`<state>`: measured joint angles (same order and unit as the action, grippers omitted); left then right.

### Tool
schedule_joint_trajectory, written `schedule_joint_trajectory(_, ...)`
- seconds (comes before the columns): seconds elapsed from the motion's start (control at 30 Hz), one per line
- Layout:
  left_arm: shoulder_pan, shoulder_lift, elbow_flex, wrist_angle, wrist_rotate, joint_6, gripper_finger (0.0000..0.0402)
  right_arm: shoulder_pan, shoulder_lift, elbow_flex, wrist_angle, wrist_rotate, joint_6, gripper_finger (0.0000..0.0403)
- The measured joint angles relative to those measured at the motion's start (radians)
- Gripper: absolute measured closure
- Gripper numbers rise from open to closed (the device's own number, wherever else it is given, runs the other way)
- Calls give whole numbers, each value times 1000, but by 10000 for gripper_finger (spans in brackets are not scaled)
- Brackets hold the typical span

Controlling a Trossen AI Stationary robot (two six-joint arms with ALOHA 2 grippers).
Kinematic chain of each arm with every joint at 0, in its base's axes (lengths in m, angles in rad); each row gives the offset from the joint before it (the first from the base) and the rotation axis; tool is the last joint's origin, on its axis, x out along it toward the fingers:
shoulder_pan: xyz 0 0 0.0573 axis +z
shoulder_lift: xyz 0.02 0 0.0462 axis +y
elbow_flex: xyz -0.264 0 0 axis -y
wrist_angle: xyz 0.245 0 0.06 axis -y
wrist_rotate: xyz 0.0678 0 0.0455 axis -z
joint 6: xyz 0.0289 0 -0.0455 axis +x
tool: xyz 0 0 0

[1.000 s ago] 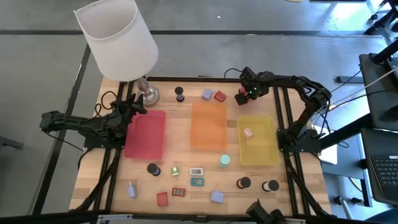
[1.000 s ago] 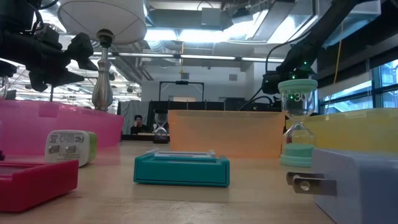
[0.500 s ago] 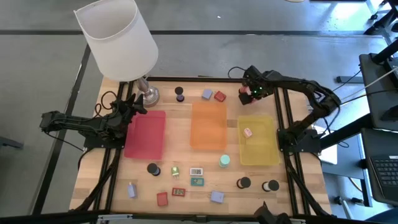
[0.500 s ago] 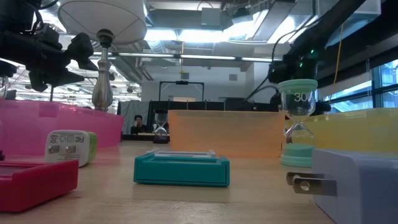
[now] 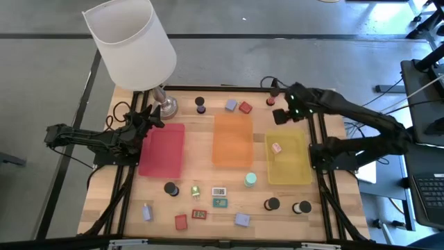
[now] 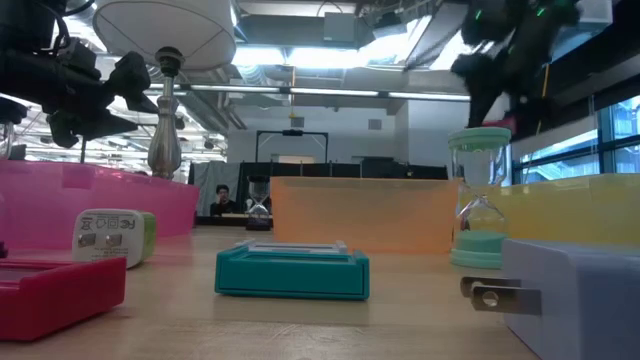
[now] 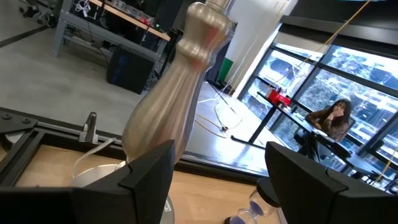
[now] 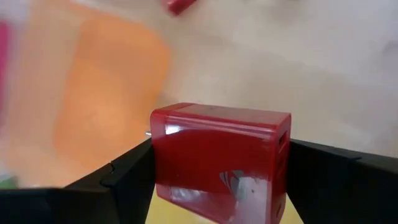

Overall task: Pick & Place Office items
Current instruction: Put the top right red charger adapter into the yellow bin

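My right gripper hangs above the table at the far end of the yellow tray, shut on a red block. Both arms' dark links show in the low view. My left gripper waits open beside the lamp's metal base; in the left wrist view its fingers frame the lamp stem without touching it. Several small items stand on the wood near the near edge, among them a teal hourglass and black round ones. My right gripper pinches the red block between its two fingers, one on each opposite side face. The block is lifted clear of the table and sits level in the hold. Below it lie bare wood and a yellow edge.
Pink, orange and yellow trays lie side by side; a pink item lies in the yellow one. A black hourglass, a lavender block and a red block stand at the far edge. The white lampshade overhangs the far left corner.
My right gripper has risen from the far edge and moved toward the table's right and near side, up to the far end of the yellow tray. In the low view it has climbed well above the teal hourglass.
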<state>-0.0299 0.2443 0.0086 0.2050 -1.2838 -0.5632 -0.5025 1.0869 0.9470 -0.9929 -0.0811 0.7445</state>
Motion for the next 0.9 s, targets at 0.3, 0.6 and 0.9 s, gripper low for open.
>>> schedule_joint_trajectory(0.3, 0, 0, 0, 0, -5, 0, 155, 296, -92, -166, -85, 132, 393, 116)
schedule_joint_trajectory(0.6, 0, 0, 0, 0, -6, 0, 155, 324, -93, -435, 160, 146, 561, 115)
schedule_joint_trajectory(0.9, 0, 0, 0, 0, -7, 0, 155, 324, -93, -538, 313, 220, 659, 115)
